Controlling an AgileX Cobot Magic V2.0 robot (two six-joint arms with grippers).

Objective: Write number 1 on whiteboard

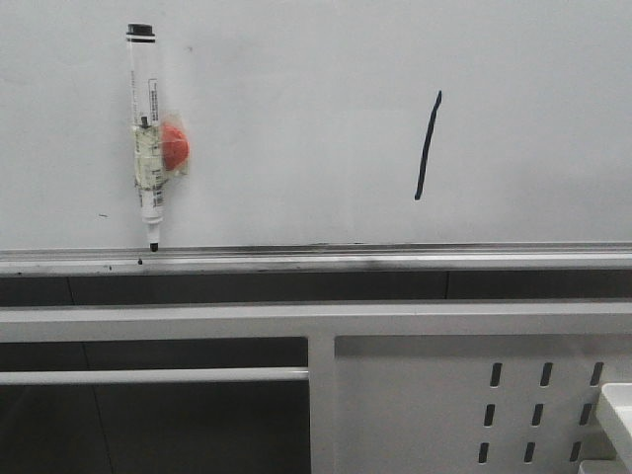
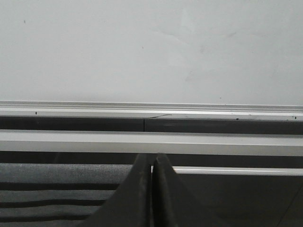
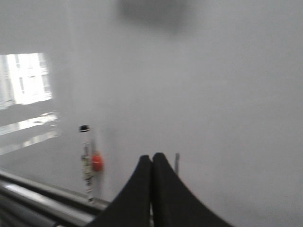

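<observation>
Stroke's done by the look of it: number 1 (image 1: 427, 146) sits on the whiteboard (image 1: 296, 99) right of centre in the front view, a thin black line leaning a bit, top further right than bottom, clear of the metal ledge (image 1: 316, 259) below. In the right wrist view part of it peeks out as a short grey bar just beside the fingers, blurred

Marker (image 1: 146, 133) is upright w/ tip down, tip touching or just above the ledge, well apart from the 1 on the board's left side. Stuck to the board by a red magnet (image 1: 175, 146) taped to its barrel w/ clear tape, prob so it parks itself and a gripper can pull it off w/o a holder. Cap end black at top

Left gripper (image 2: 151, 189): fingers pressed together, nothing between them, facing the ledge and a blank patch of board. Right gripper (image 3: 151, 184): fingers also together, empty, aimed at the board w/ marker (image 3: 86, 161) and magnet in sight. Neither arm shows in the front view, so both seem pulled back from the board

Judgement: task looks essentially complete, digit written, pen parked, hands free. White perforated frame (image 1: 474, 395) under the ledge plays no part
</observation>
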